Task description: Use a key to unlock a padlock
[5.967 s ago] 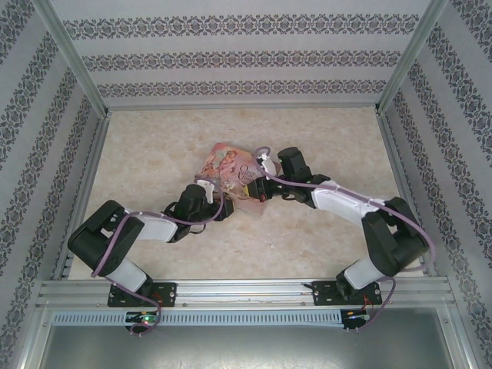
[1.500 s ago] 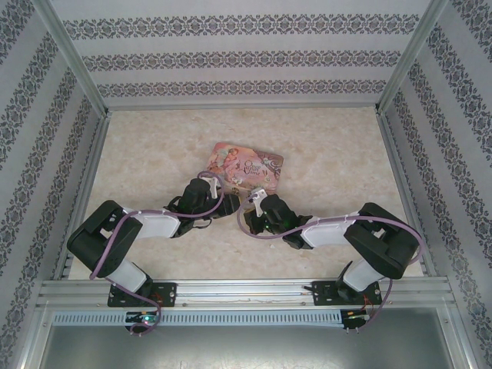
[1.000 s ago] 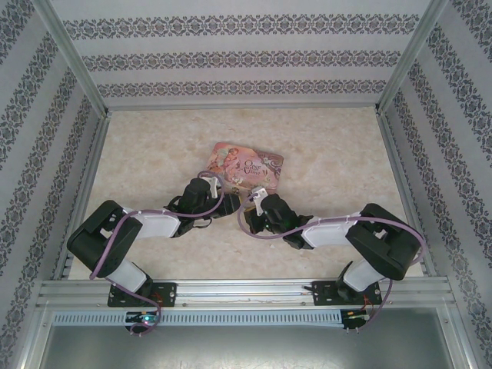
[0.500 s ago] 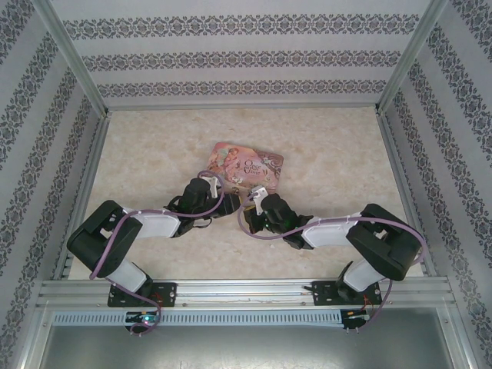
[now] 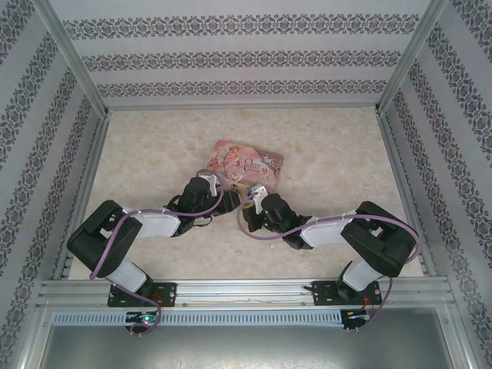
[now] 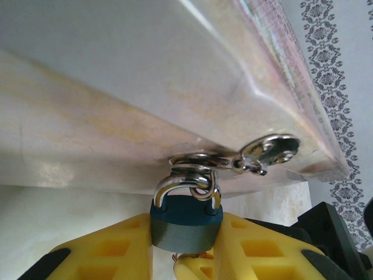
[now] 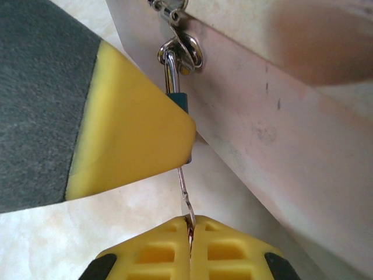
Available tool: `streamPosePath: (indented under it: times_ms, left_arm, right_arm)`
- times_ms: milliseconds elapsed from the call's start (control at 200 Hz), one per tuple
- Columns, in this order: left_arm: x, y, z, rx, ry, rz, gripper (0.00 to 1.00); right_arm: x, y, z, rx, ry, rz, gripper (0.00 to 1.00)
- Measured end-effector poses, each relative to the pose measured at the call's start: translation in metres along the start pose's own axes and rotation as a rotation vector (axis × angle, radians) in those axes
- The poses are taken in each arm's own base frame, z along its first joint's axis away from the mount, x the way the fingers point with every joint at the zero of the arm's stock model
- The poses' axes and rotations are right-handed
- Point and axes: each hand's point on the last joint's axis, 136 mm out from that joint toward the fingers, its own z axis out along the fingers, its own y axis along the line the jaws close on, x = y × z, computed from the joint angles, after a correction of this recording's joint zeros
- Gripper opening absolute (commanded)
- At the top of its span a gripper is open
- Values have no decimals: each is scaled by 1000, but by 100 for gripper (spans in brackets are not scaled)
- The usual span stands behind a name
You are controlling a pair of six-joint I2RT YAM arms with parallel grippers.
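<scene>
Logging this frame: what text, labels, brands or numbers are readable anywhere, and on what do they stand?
Pink tin lid: curly script lettering seen from the top external camera, small and blurred, reads roughly "Once upon a Time".
Padlock body: no marking visible on the blue face in the left wrist view.
Key shaft: no stamp visible in the right wrist view.
No other legible text anywhere.

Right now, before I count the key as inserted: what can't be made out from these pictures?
- Keyhole: left wrist view, the padlock's underside sits sunk between the left gripper's fingers.
- Key tip: right wrist view, the key runs up from the right gripper and is lost behind a left finger, so inserted or not is unclear.
- Top view: padlock and key too small, beneath the grippers.
</scene>
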Motion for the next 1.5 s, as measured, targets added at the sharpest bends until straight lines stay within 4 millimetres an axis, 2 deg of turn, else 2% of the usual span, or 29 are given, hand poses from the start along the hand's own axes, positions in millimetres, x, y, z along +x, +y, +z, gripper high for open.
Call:
streamPosePath:
  times_ms: [1499]
  left_arm:
    - [-4, 1, 5, 10, -20, -11, 29]
  right_arm:
    - [-1, -1, 1, -39, -14, -12, 0]
